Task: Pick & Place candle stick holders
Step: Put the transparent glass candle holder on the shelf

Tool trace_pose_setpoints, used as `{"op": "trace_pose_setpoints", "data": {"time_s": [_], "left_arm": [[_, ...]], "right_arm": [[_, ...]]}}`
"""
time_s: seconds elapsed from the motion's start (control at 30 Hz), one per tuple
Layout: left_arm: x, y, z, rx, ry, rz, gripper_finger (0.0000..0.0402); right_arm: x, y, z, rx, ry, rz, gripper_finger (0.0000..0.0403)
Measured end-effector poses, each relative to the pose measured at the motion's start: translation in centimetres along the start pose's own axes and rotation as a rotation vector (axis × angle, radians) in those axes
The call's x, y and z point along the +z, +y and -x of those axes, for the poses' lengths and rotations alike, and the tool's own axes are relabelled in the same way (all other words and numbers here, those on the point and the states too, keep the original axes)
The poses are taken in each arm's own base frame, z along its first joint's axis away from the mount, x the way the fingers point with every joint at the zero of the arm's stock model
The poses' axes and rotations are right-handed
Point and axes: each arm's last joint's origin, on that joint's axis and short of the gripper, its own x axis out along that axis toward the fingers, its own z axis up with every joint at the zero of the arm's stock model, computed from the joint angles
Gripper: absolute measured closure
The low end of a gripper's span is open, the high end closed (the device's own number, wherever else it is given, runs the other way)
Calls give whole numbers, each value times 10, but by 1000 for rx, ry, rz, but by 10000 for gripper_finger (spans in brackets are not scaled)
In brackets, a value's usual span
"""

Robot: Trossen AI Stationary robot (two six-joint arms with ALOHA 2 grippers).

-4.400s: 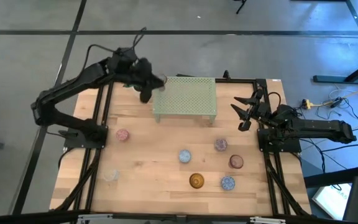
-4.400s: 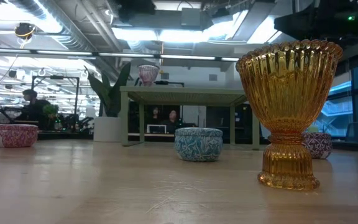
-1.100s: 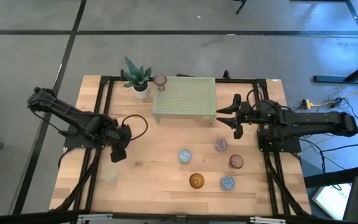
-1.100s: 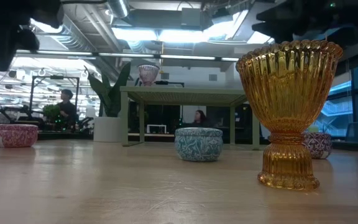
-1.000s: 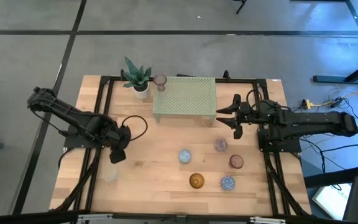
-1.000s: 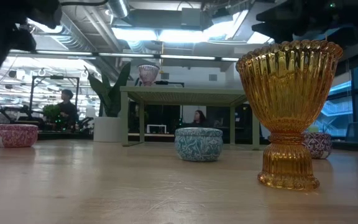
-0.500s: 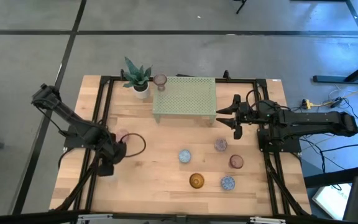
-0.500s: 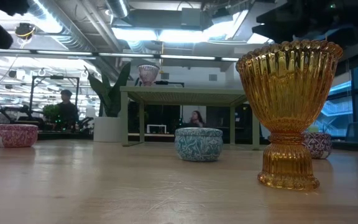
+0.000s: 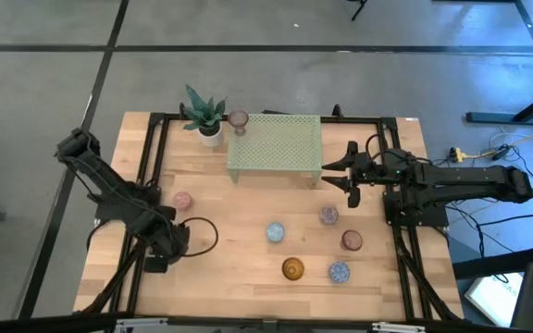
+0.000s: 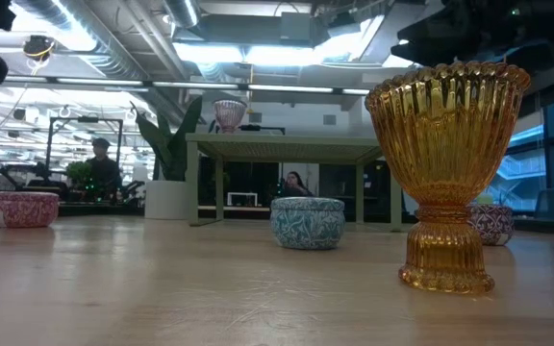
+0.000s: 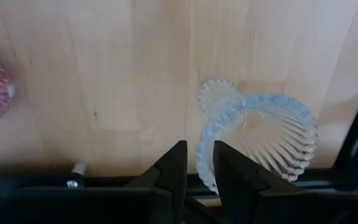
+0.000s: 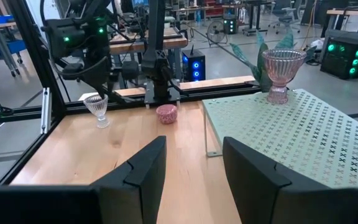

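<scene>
Left gripper (image 9: 167, 250): low over the tabletop (image 9: 229, 277) at about 8 o'clock, directly above the clear cup (image 11: 260, 140); in the left wrist view its two fingers (image 11: 174, 171) stand close together, with the near rim of the cup in the narrow gap between them; whether they press the glass cannot be told.
Clear cup: upright on the tabletop beside the left frame rail, ribbed, seen from above.
Right gripper (image 9: 343, 173): hangs at about 2 o'clock, just off the right end of the stand (image 9: 276, 145); fingers partly open, nothing between them.
Pink cup (image 9: 183, 200): on the tabletop at 9 o'clock, near the left gripper but apart from it.
Stemmed pink cup (image 9: 239, 119): at 12 o'clock, at the stand's left back corner, next to the plant (image 9: 204, 114); the right wrist view shows it standing on the stand.
Blue cup (image 9: 275, 232): near the middle of the tabletop.
Amber cup (image 9: 292, 269): at 6 o'clock, upright on its foot.
Other cups: a speckled one (image 9: 328, 215) and a brownish one (image 9: 351, 240) at 4 o'clock, a blue speckled one (image 9: 339, 272) at 5 o'clock, all apart from each other.
Person (image 10: 100, 165): in the room behind the tabletop, far off.
</scene>
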Motion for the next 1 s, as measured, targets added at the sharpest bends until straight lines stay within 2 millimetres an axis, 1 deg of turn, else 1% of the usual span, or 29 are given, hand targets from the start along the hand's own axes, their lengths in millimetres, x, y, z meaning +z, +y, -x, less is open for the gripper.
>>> {"op": "trace_pose_setpoints", "data": {"time_s": [0.23, 0.63, 0.7, 0.87, 1.0], "left_arm": [[-1, -3, -4, 7, 17, 7, 327], [4, -6, -13, 44, 47, 35, 329], [5, -6, -14, 47, 50, 50, 338], [5, -7, -14, 34, 63, 48, 384], [6, -7, -14, 30, 60, 45, 381]], "right_arm": [[0, 0, 0, 1, -4, 26, 241], [0, 0, 0, 1, -4, 26, 241], [0, 0, 0, 1, -4, 26, 241], [0, 0, 0, 1, -5, 26, 241], [1, 0, 0, 1, -9, 29, 241]]}}
